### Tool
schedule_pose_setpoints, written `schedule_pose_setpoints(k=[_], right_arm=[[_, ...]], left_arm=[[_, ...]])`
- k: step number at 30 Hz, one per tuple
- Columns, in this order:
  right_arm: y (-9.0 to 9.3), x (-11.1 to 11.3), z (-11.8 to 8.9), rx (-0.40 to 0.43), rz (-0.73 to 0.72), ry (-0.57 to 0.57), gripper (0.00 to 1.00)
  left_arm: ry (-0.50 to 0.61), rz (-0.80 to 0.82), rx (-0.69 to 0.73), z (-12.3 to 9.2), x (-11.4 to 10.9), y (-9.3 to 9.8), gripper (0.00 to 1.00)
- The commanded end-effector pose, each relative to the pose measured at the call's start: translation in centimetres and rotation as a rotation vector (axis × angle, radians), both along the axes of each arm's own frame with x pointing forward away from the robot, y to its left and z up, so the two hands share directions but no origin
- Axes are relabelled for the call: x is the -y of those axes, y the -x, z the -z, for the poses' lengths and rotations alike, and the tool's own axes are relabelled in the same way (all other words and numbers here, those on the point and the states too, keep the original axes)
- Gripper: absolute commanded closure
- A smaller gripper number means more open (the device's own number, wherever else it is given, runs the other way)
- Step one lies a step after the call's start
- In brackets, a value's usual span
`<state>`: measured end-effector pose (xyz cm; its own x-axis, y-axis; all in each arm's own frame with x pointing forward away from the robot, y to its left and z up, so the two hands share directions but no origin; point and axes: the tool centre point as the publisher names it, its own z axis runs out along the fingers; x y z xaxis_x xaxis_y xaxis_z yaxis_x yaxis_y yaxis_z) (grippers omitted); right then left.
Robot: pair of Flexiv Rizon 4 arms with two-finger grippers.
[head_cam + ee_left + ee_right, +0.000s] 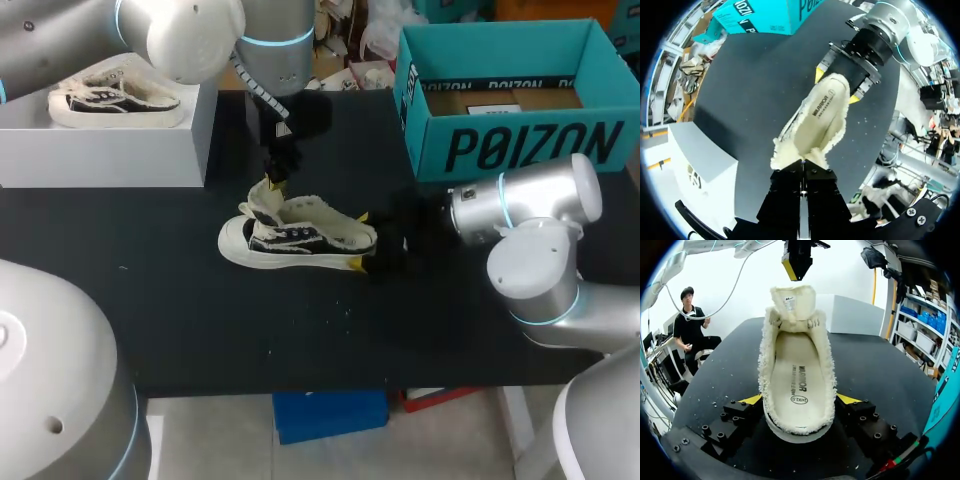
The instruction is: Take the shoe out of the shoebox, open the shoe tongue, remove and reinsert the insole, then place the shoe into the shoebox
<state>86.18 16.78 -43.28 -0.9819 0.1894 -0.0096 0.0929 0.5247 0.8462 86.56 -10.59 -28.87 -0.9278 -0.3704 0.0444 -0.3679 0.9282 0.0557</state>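
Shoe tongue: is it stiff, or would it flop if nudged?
Probably floppy: the shoe tongue stands bent up at the left gripper, its fleecy edge ragged and soft-looking. Likely light and easy to fold. The shoe should hardly shift, since the right gripper clamps its heel.

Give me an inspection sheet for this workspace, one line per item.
surface: black table.
job's things: shoe on its sole mid-table, tongue raised, insole lying inside; teal shoebox open at the far right.
clutter: pale specks near the shoe; second shoe on a white box, far left.
grippers: right gripper holding the shoe's heel, jaws wide; left gripper shut, at the tongue's tip, hold on it unclear.
cables: thin wires by the right gripper's base.
surroundings: nothing seen reaching over the table.
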Motion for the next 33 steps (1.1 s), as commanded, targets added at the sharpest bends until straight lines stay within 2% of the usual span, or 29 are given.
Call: schedule_pose_setpoints(k=[1, 2, 5, 10, 17, 33], right_arm=[[-0.1, 0.1, 0.1, -0.001, 0.002, 0.002, 1.0], [-0.1, 0.1, 0.1, -0.001, 0.002, 0.002, 1.0], [-0.1, 0.1, 0.1, -0.001, 0.002, 0.002, 1.0], [-0.1, 0.1, 0.1, -0.001, 0.002, 0.002, 1.0], [-0.1, 0.1, 0.1, -0.001, 0.002, 0.002, 1.0], [-0.1, 0.1, 0.1, -0.001, 0.002, 0.002, 1.0]], left_arm=[[0.026, 0.362, -0.098, 0.1, -0.1, -0.5, 1.0], [0.061, 0.453, -0.097, 0.2, 0.1, -0.6, 1.0], [0.1, 0.542, -0.09, 0.5, 0.5, -0.9, 1.0], [0.135, 0.586, -0.063, 0.7, 1.6, -1.3, 1.0], [0.161, 0.584, -0.096, 2.6, 3.1, -1.1, 1.0], [0.198, 0.519, -0.159, 6.2, 4.5, -0.1, 1.0]])
